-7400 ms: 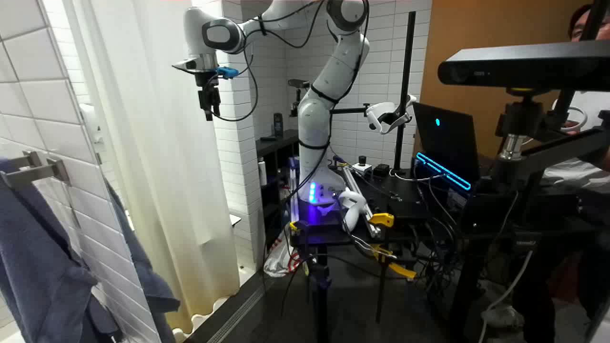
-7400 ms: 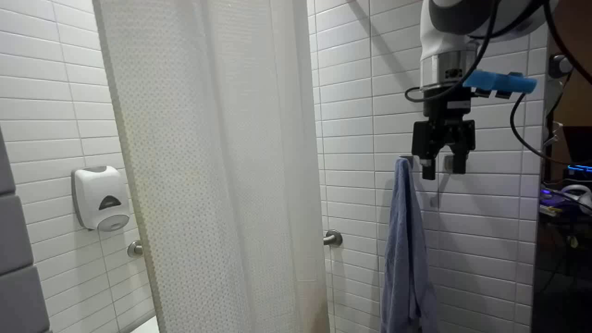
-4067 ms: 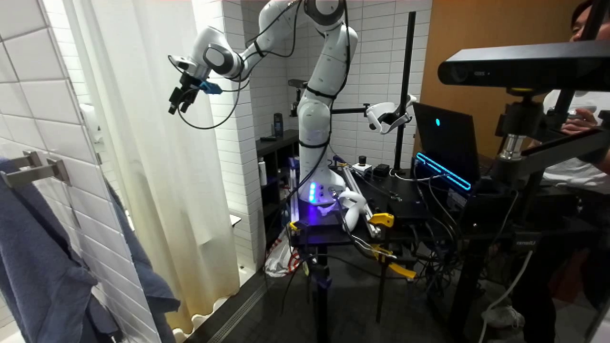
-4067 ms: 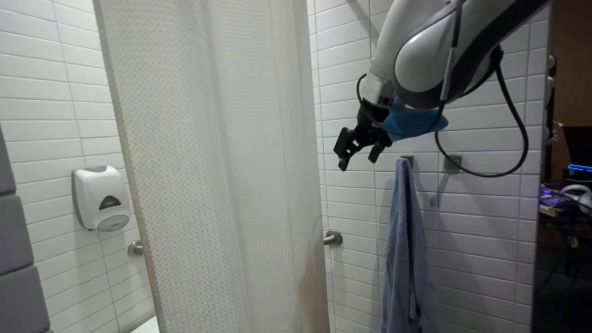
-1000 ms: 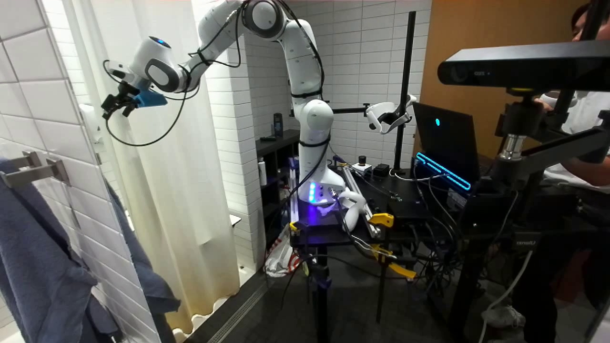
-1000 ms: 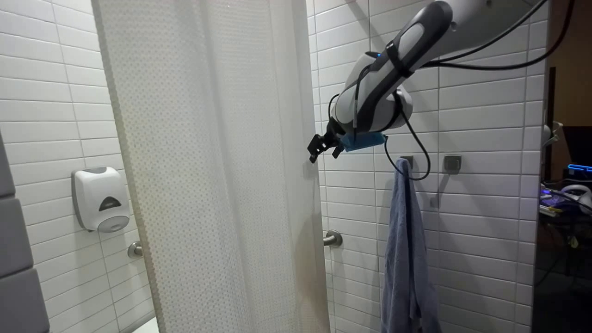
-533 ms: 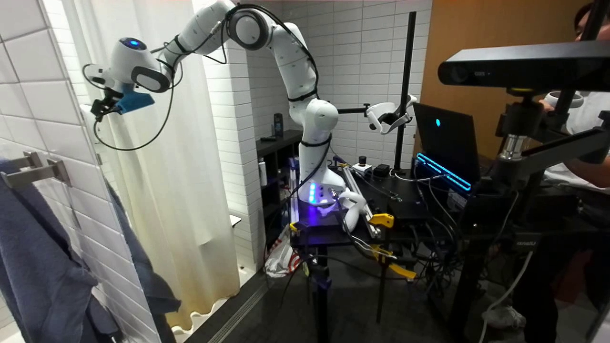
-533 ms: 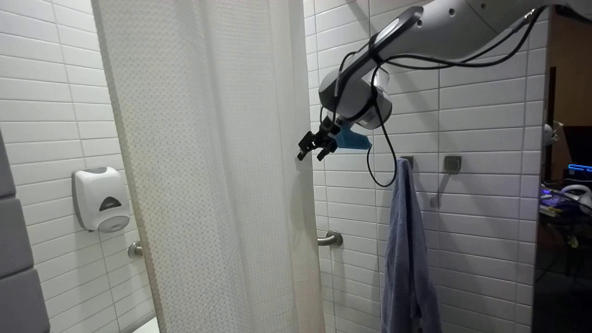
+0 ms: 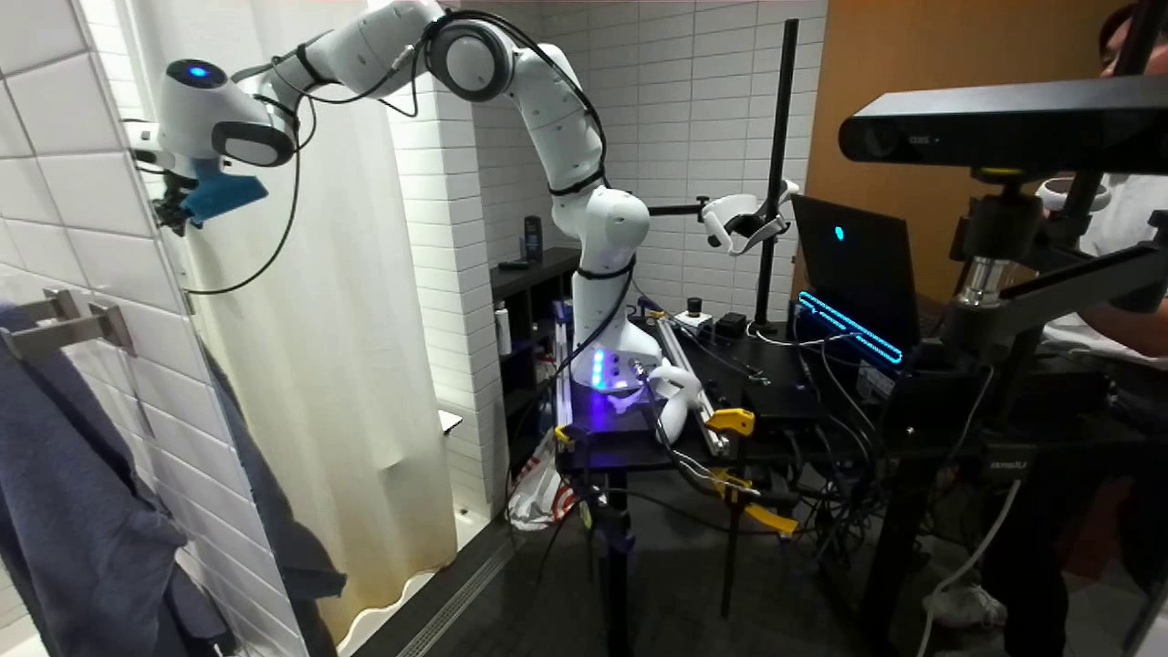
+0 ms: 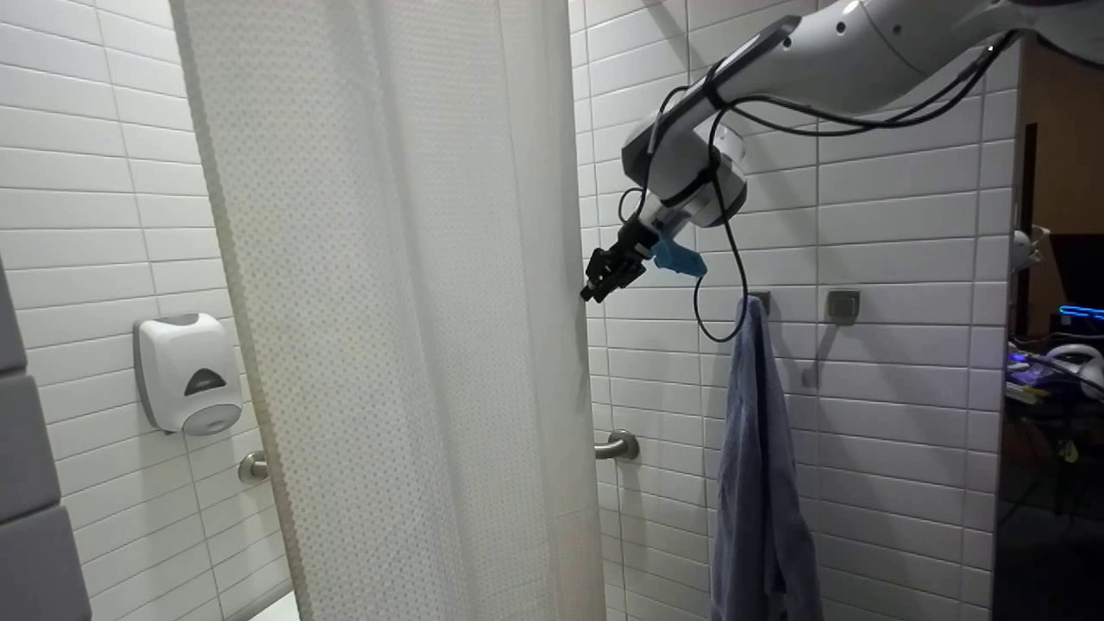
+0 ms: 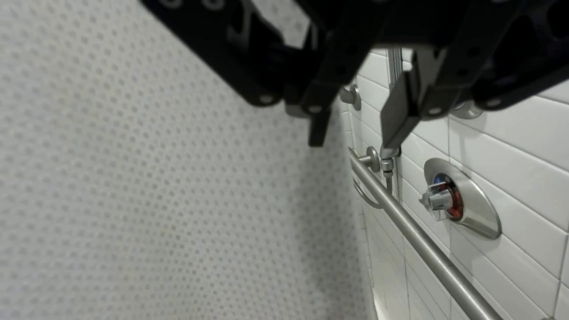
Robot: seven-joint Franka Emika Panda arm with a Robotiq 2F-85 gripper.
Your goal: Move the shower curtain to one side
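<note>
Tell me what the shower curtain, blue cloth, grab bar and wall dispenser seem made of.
Shower curtain: matte plastic or fabric, hard to say which; thin, dotted, hanging in soft folds.
Blue cloth: likely cotton; dull, fuzzy-looking, softly draped.
Grab bar: probably brushed stainless steel; grey with a soft sheen.
Wall dispenser: likely hard plastic; smooth, white, moulded-looking shell, slightly glossy.

No text is readable, even on the black camera point(image 9: 999, 128).
</note>
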